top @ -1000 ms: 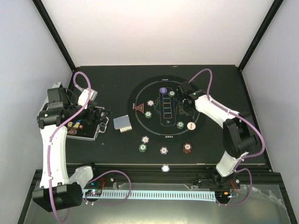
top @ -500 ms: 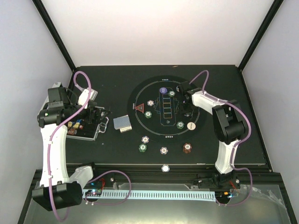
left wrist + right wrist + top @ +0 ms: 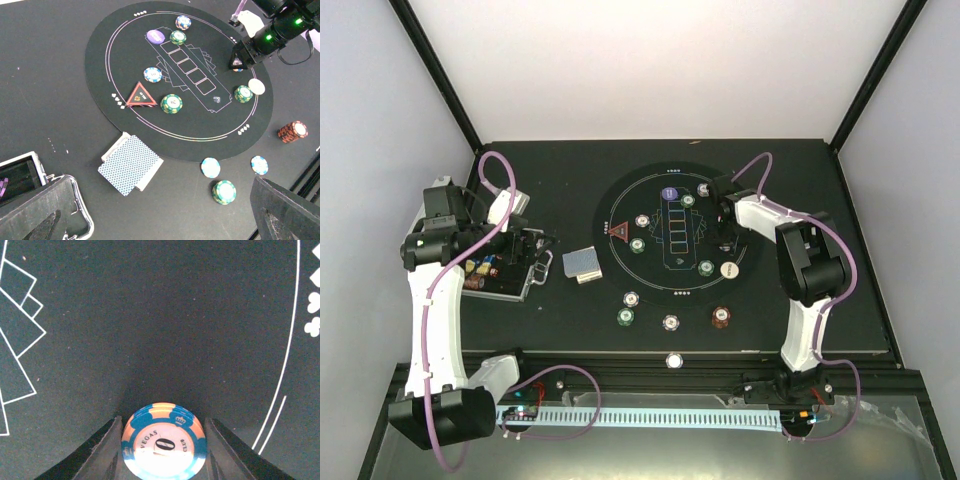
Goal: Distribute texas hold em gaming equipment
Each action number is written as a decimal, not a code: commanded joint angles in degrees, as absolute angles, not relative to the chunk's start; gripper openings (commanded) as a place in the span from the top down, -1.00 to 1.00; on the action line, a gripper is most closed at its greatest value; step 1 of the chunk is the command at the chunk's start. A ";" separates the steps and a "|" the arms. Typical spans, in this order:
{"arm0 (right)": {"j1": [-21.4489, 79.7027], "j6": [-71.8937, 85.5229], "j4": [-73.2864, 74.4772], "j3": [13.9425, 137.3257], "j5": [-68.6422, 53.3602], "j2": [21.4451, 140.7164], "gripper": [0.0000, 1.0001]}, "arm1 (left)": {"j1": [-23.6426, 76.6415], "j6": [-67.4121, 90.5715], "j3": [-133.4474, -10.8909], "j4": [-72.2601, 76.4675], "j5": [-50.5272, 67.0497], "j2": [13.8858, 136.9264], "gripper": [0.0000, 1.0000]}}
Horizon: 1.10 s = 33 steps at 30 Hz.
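My right gripper (image 3: 727,238) is down on the round black mat (image 3: 620,200), right of the card boxes. In the right wrist view its gripper (image 3: 162,424) is shut on a small stack of blue and pale striped poker chips (image 3: 164,444), with a finger against each side. My left gripper (image 3: 535,255) is open and empty over the case's right edge; in its wrist view (image 3: 165,222) the fingers stand wide apart. Grey-blue-backed cards (image 3: 583,264) lie left of the mat. A red triangle marker (image 3: 619,232), a purple disc (image 3: 670,193), a white disc (image 3: 729,269) and several chips lie on the mat.
A silver case (image 3: 525,290) holding more chips sits at the left under my left arm. Green (image 3: 625,317), pale (image 3: 671,322) and red-brown (image 3: 720,316) chip stacks lie on the table in front of the mat. A white disc (image 3: 673,360) sits on the near edge.
My right arm has folded its elbow in and its gripper has shifted slightly right on the mat. The left arm has not moved.
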State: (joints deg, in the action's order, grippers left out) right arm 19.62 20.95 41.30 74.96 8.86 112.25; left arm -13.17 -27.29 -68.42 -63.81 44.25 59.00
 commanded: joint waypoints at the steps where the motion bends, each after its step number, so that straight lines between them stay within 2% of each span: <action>1: 19.34 21.66 41.11 74.93 7.75 112.86 -0.02 | -13.55 -28.29 -70.14 -64.14 45.50 59.08 -0.98; 6: 19.34 22.16 43.00 75.81 8.49 108.81 -0.32 | -13.54 -28.39 -69.96 -64.42 45.31 59.13 -0.98; 13: 23.42 24.23 46.07 72.42 11.41 96.25 -0.40 | -13.64 -28.15 -70.33 -64.40 45.22 59.07 -0.98; 24: 41.64 38.36 50.45 52.32 12.62 74.54 -0.57 | -13.63 -27.64 -70.57 -64.86 46.06 58.07 -0.98; 27: 44.28 41.35 50.87 48.37 12.37 71.77 -0.65 | -13.54 -27.68 -69.99 -64.85 46.19 57.56 -0.98; 33: 46.19 43.55 49.52 43.24 11.08 70.57 -0.66 | -13.61 -27.44 -69.45 -64.95 47.02 56.44 -0.98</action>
State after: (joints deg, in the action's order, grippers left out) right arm 45.12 39.70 50.24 45.17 11.42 71.16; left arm -13.17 -27.38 -68.64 -63.90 44.69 58.02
